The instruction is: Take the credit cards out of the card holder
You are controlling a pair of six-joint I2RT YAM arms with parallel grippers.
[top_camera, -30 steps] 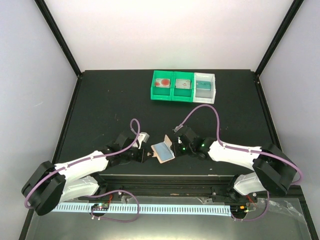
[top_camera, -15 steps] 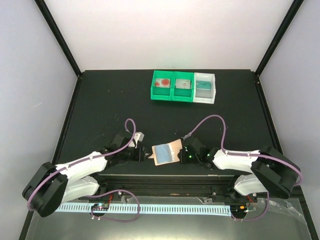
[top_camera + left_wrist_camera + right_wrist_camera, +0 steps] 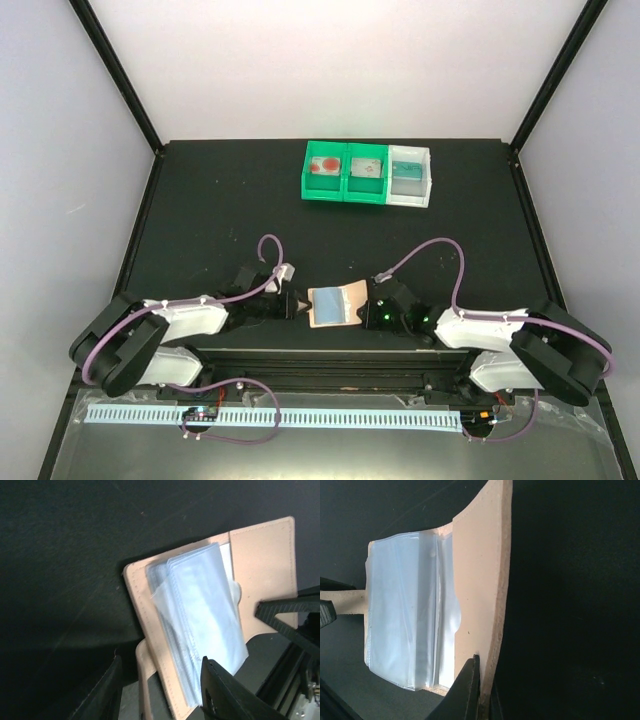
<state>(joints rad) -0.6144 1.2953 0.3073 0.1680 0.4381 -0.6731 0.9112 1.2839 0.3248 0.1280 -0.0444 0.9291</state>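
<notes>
The card holder [image 3: 335, 302] lies open near the table's front edge, tan with light blue see-through sleeves [image 3: 200, 615] fanned over its inside. I cannot tell whether credit cards sit in those sleeves. My right gripper [image 3: 484, 680] is shut on the edge of the holder's tan right flap [image 3: 480, 570]. My left gripper [image 3: 161, 658] is open, its two dark fingers [image 3: 107, 690] standing wide on either side of the holder's left edge and small tab without pinching it. In the top view the left gripper [image 3: 297, 305] and right gripper [image 3: 368, 305] face each other across the holder.
A row of two green bins [image 3: 345, 186] and one white bin [image 3: 410, 188] stands at the back middle, each with a flat item inside. The metal rail of the arm bases [image 3: 330, 360] runs just in front of the holder's near side.
My left gripper has let go of the holder and opened. My right gripper has dropped lower, closed on the right flap, and the holder now lies flatter and more open.
</notes>
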